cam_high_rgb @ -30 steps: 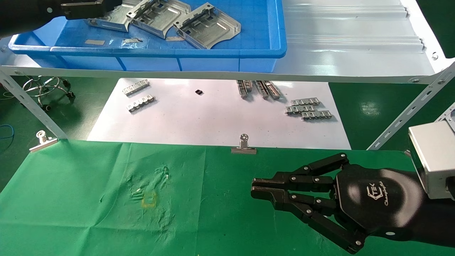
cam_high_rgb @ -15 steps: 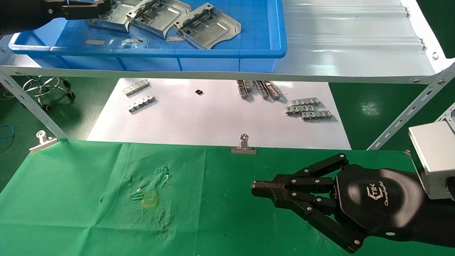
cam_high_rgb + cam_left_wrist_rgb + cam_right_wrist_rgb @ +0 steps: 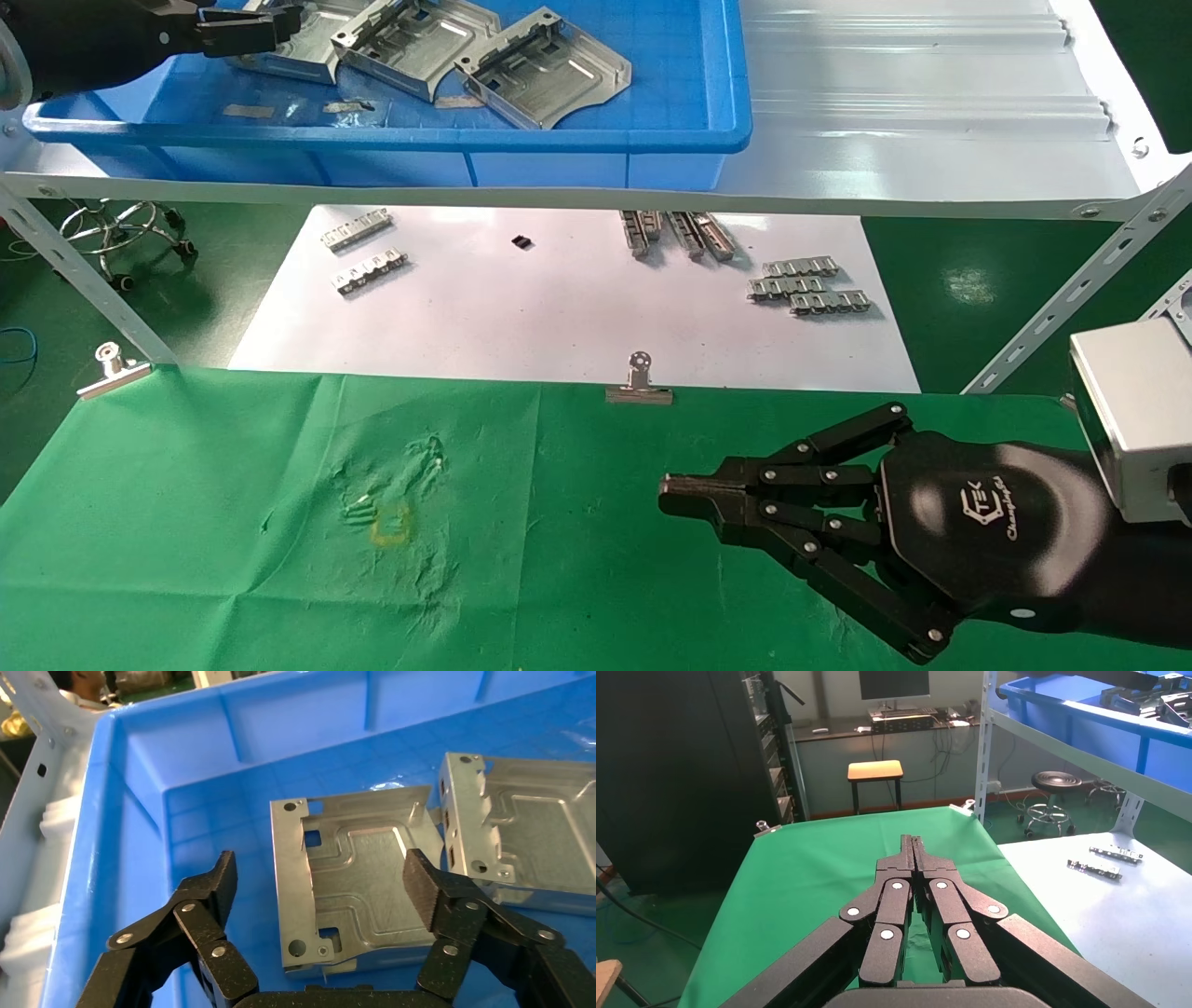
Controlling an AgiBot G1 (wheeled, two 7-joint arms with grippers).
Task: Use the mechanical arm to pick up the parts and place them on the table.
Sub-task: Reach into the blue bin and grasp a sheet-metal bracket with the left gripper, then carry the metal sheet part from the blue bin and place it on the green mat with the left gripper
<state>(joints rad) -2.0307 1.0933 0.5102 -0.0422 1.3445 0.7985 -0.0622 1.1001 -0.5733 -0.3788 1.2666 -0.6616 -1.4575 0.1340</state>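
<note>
Three silver parts lie in a blue bin (image 3: 466, 140) on the shelf: a left part (image 3: 298, 58), a middle part (image 3: 419, 42) and a right part (image 3: 545, 70). My left gripper (image 3: 275, 20) reaches into the bin over the left part. In the left wrist view the left gripper (image 3: 323, 878) is open, one of its fingers (image 3: 218, 881) standing off each side of that part (image 3: 358, 881), which rests on the bin floor. My right gripper (image 3: 666, 494) hovers shut and empty just above the green table (image 3: 233, 522); the right wrist view shows the right gripper (image 3: 913, 843) with tips pressed together.
The bin sits on a silver shelf (image 3: 931, 112) with slanted struts at both sides. Below it a white sheet (image 3: 559, 317) carries grey link strips (image 3: 805, 284). Binder clips (image 3: 639, 382) hold the cloth's far edge.
My left gripper has slid to the right, farther into the bin over the left part. The right gripper's tips closed a small gap; its arm stayed put.
</note>
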